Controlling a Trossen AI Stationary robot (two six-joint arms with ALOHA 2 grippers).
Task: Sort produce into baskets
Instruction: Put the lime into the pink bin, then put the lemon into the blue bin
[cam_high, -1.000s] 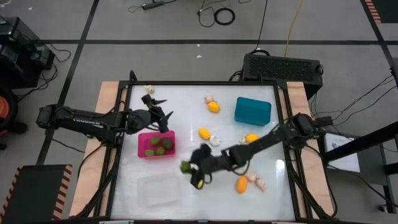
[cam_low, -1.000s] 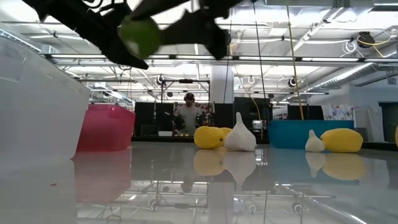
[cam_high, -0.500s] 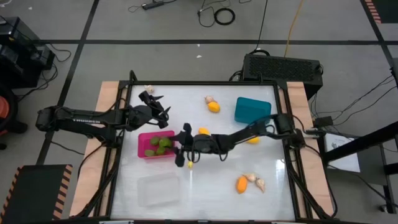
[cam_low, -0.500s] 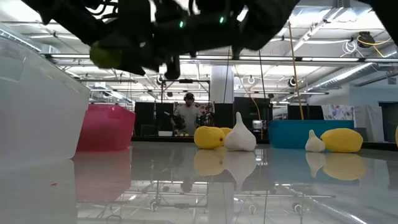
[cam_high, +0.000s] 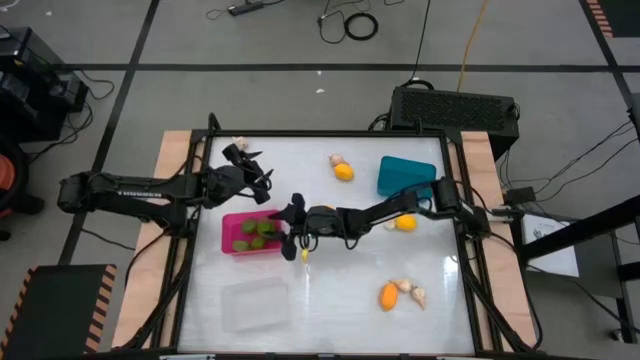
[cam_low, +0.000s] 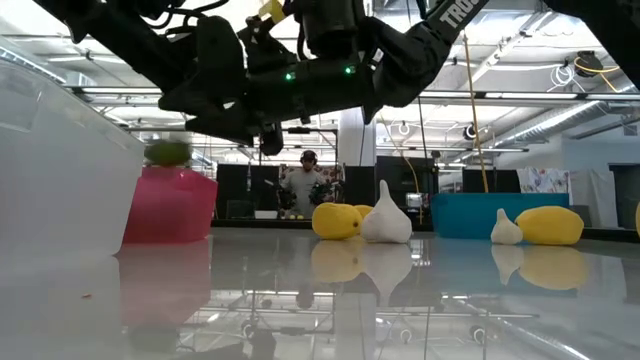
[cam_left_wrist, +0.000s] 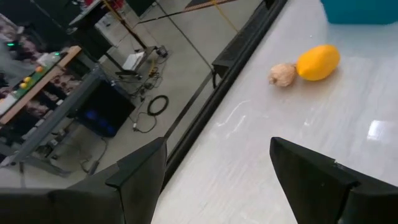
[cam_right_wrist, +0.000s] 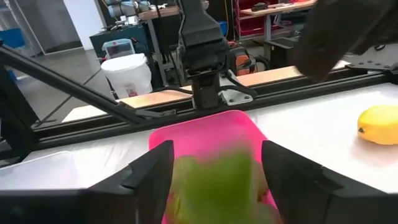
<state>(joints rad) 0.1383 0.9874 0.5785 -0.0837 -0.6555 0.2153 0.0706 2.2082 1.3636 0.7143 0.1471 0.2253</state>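
Note:
My right gripper (cam_high: 293, 226) is open over the right end of the pink basket (cam_high: 228, 246). An olive-green fruit (cam_low: 168, 152) is in the air below the gripper, just above the basket's rim. It shows blurred between the spread fingers in the right wrist view (cam_right_wrist: 214, 182). Other green fruits (cam_high: 256, 232) lie in the pink basket. My left gripper (cam_high: 252, 170) is open and empty, just beyond the basket's far side. The teal basket (cam_high: 405, 178) stands at the far right and the clear basket (cam_high: 252, 303) near the front edge.
A yellow fruit (cam_high: 343, 172) and a garlic bulb (cam_high: 335, 160) lie left of the teal basket. A yellow fruit (cam_high: 405, 223) lies behind my right arm. A yellow fruit (cam_high: 388, 295) and garlic (cam_high: 411, 291) lie near the front right. A garlic (cam_high: 238, 145) lies at the far left.
My right gripper has carried the green fruit toward the table's left and far side, from the near middle to above the pink basket. It has let go there, and the fruit now drops below it. My left gripper has drawn back toward the far edge.

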